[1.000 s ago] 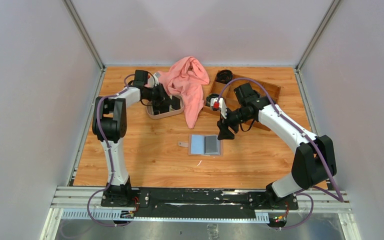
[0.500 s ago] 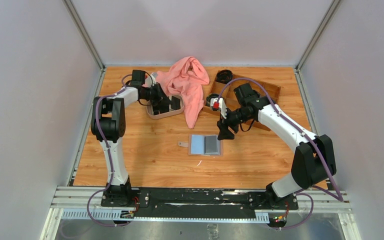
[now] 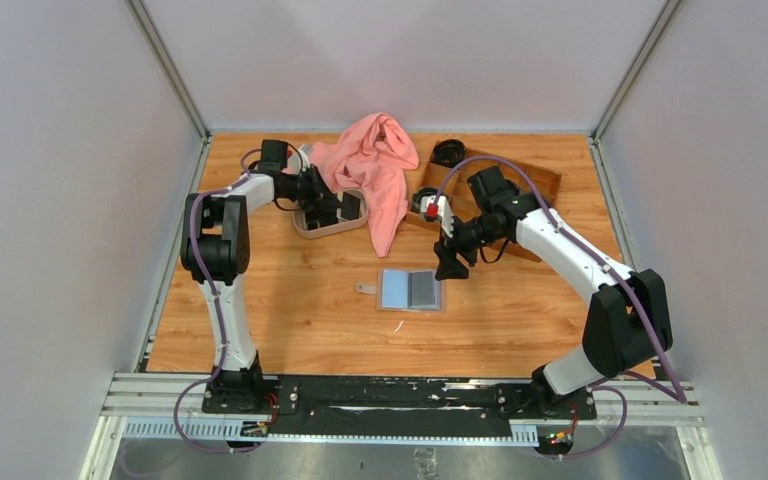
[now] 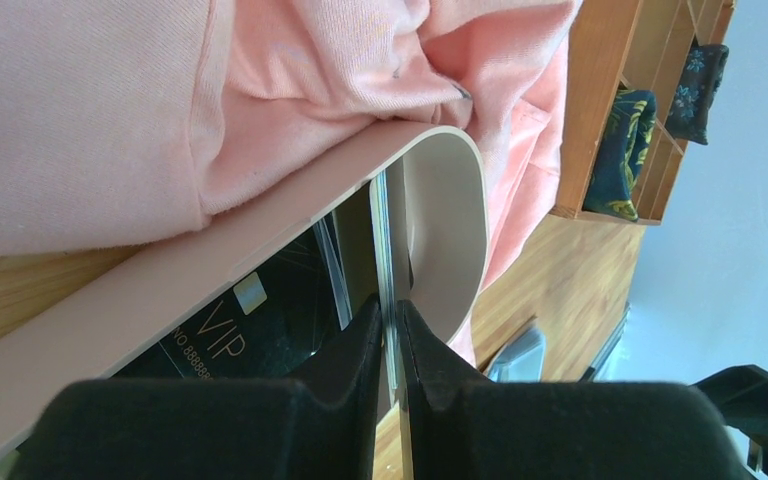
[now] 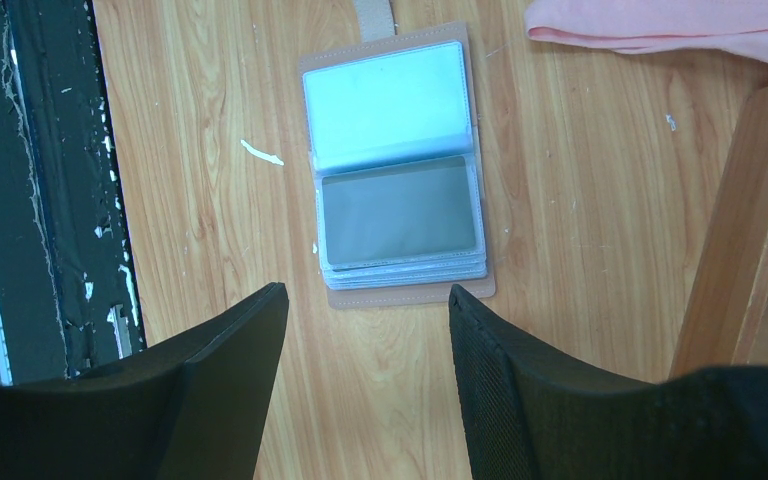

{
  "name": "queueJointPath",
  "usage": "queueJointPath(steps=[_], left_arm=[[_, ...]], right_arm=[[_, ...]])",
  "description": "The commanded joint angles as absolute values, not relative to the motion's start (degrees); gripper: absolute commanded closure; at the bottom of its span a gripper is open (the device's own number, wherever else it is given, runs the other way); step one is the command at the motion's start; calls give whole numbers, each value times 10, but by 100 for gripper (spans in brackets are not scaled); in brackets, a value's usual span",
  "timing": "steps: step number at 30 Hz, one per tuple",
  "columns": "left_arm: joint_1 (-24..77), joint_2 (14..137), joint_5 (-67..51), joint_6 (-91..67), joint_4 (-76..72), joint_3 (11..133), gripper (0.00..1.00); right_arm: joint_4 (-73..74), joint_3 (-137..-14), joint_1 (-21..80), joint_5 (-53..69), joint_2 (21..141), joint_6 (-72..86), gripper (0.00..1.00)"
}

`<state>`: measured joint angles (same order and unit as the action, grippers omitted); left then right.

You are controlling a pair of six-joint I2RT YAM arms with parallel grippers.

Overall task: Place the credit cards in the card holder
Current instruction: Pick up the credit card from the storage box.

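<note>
Compared with a second ago, the left arm's elbow sits slightly further left, and the left claw [image 3: 345,208] has slid a little away from the right end of the oval tray [image 3: 325,230]. A dark patch of card now shows there in the top view. The right arm and the card holder [image 3: 410,290] have not moved.

At the left, the left claw is pinched almost shut on a thin card [image 4: 382,230] inside the tray. In the wrist view the card is edge-on. It stands on its edge rather than lying flat, and it runs straight out from the fingertips [image 4: 360,335] toward the tray's rounded end wall [image 4: 445,200]. A black VIP card [image 4: 260,320] lies flat on the tray floor just left of the held card. A pink cloth [image 3: 375,170] lies just beyond the tray's far rim.

In the middle of the surface [image 3: 290,300], the card holder lies open and flat. Its long axis runs left to right in the top view, and its strap tab [image 3: 365,289] points left. The left page is a pale blue sleeve, and the right page shows a grey card [image 5: 400,212] lying lengthwise across the sleeve.

The right claw [image 3: 452,262] hangs above the surface just right of the card holder. Its fingers [image 5: 230,370] are spread wide and hold nothing. The wooden box [image 3: 535,180] stands behind the right arm.
</note>
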<state>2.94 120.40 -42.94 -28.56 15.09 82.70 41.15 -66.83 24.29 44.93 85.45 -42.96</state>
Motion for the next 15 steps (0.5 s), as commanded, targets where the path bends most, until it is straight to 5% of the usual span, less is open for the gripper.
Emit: queueJointPath(steps=[1, 15], left_arm=[[23, 1210, -444, -290, 149, 829, 88], [16, 1219, -445, -288, 151, 830, 95]], right_arm=[[423, -659, 238, 447, 860, -438, 36], [424, -658, 238, 450, 860, -439, 36]])
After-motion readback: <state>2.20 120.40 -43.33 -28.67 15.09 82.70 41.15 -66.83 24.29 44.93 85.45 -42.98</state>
